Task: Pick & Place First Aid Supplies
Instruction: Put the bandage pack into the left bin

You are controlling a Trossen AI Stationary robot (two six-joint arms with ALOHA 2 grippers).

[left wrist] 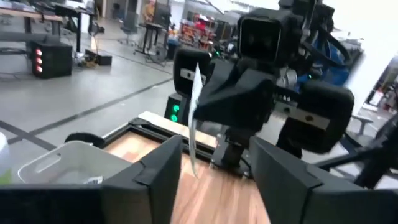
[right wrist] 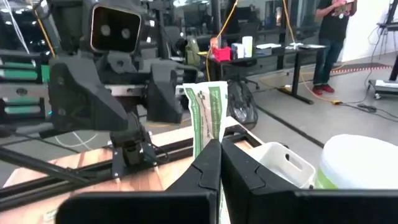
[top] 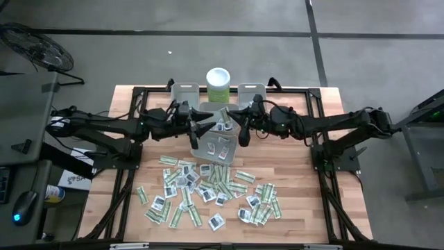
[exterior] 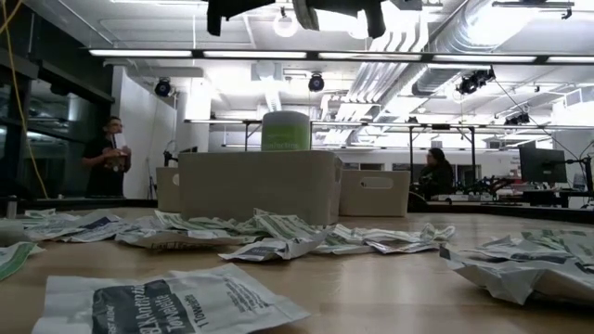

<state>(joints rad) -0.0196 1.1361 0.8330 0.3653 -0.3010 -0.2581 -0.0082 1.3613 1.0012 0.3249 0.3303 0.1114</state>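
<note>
My right gripper (right wrist: 221,155) is shut on a narrow green-white strip packet (right wrist: 208,112), held high over the middle grey bin (top: 211,144). In the high view this packet (top: 224,119) sits between the two grippers. My left gripper (left wrist: 214,180) is open and faces it from the table's left, fingers apart and touching nothing; it is level with the right gripper (top: 237,127). Many more packets (top: 208,191) lie flat and scattered on the near half of the table. A few lie inside the middle bin. My right gripper pinches the strip packet between its two fingers, which come level from the table's right and lie across the strip. The packet's upper end (right wrist: 207,93) stands upright above the fingertips. From the left wrist view the packet's edge (left wrist: 194,118) is vertical and lifted clear.
Two more grey bins (top: 184,94) (top: 251,94) and a pale green white-lidded canister (top: 218,83) stand at the far edge. In the low view the middle bin (exterior: 260,186) stands behind the packet pile (exterior: 278,237). People are in the room beyond the table.
</note>
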